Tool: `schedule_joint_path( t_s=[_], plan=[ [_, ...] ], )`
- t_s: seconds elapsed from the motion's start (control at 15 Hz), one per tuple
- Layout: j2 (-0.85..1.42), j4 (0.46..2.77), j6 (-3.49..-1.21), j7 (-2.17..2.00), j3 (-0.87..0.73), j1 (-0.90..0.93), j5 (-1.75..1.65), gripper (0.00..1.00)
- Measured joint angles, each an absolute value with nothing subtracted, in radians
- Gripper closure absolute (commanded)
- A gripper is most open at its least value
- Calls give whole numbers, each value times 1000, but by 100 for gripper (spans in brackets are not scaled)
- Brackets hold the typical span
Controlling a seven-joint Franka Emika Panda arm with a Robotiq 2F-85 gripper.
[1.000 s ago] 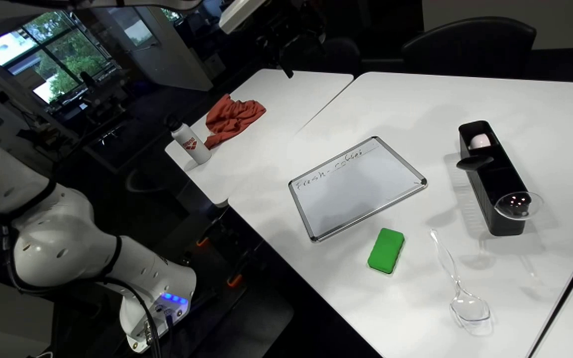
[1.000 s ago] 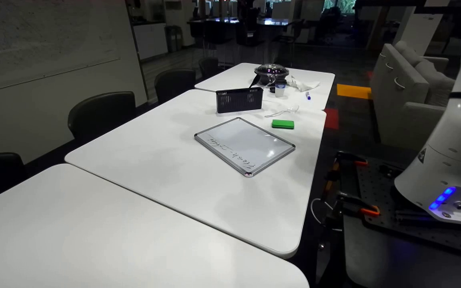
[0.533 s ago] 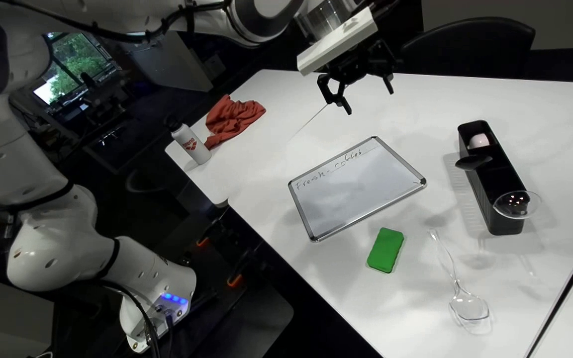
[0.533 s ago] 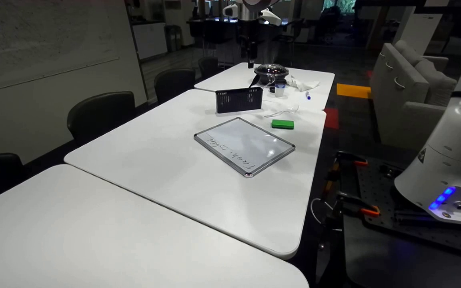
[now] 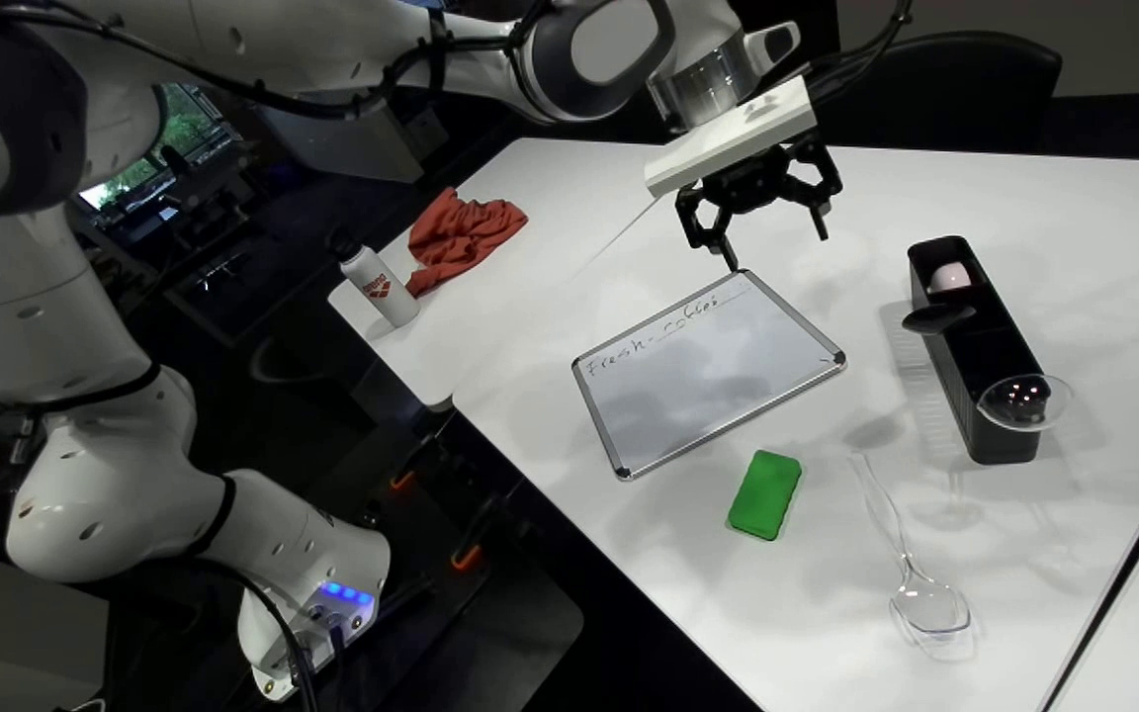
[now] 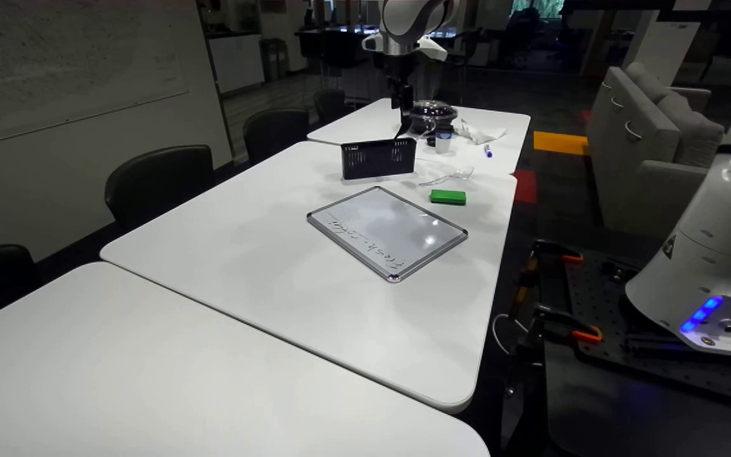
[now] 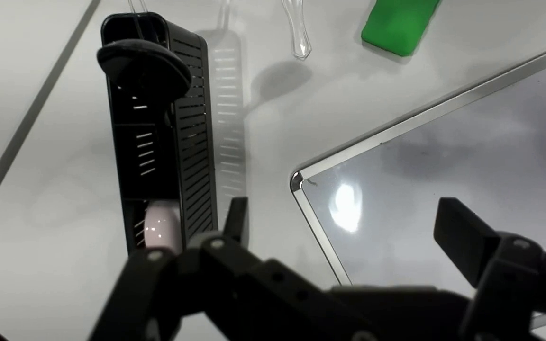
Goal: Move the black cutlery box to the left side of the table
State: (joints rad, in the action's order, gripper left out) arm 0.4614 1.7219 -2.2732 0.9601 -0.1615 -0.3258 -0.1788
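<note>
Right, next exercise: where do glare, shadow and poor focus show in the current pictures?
Wrist view: a bright glare patch on the whiteboard, a striped shadow beside the black cutlery box, and the gripper looking soft, likely too close for sharp focus. Both exterior views: the table bright, most of the room around it dim.

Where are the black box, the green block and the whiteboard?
Black box [image 7: 195, 151], wrist view: slotted side wall.
Green block [image 5: 765, 494], in an exterior view: top face.
Whiteboard [image 6: 389, 228], in an exterior view: white writing surface.
</note>
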Motion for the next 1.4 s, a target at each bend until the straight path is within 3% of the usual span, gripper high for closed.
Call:
schedule_joint_path(
  t_s=[0.33,1.4],
  plan=[
    [485,1700,-2273,896,-162,-318,-182,0],
    [889,1314,-2400,820,-144,-409,-179,0]
  ],
)
